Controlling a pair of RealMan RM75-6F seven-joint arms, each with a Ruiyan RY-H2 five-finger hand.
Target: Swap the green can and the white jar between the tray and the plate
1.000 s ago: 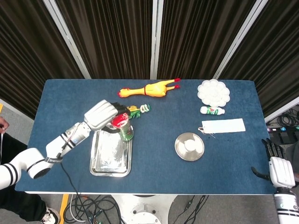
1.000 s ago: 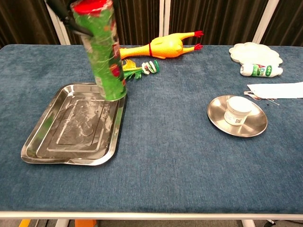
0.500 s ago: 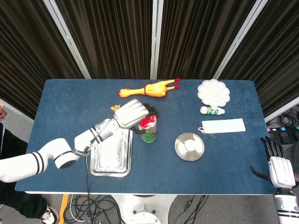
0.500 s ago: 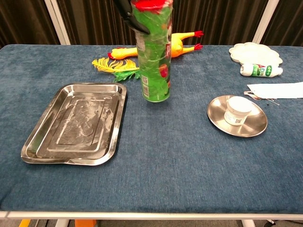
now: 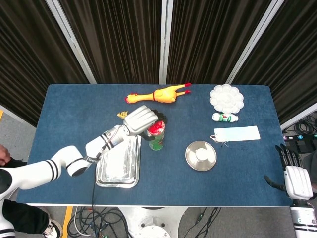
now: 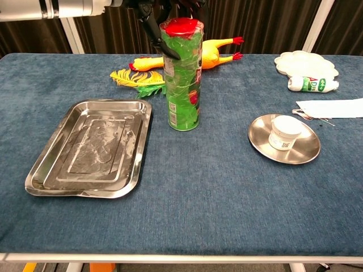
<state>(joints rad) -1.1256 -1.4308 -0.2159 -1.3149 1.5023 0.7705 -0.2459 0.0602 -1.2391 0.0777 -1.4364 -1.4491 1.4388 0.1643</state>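
Head view: left hand [image 5: 140, 119] wraps the top of the green can [image 5: 157, 135], which stands on the cloth between tray [image 5: 118, 168] and plate [image 5: 189, 157].
Can: off the tray, upright at the tray's 2 o'clock; whether the fingers are loosening I cannot tell.
Jar: white jar [image 6: 284, 132] sits in the plate, untouched.
Right hand: [image 5: 296, 179] idle at the table's 4 o'clock corner, fingers apart, holding nothing.
Progress: roughly a quarter; jar to tray, can to plate remain.
Writing: small bottle [image 6: 312, 84] shows "AD"; jar's label unreadable.

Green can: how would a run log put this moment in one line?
left robot hand: grips green can | can: between tray, plate | white jar: on plate
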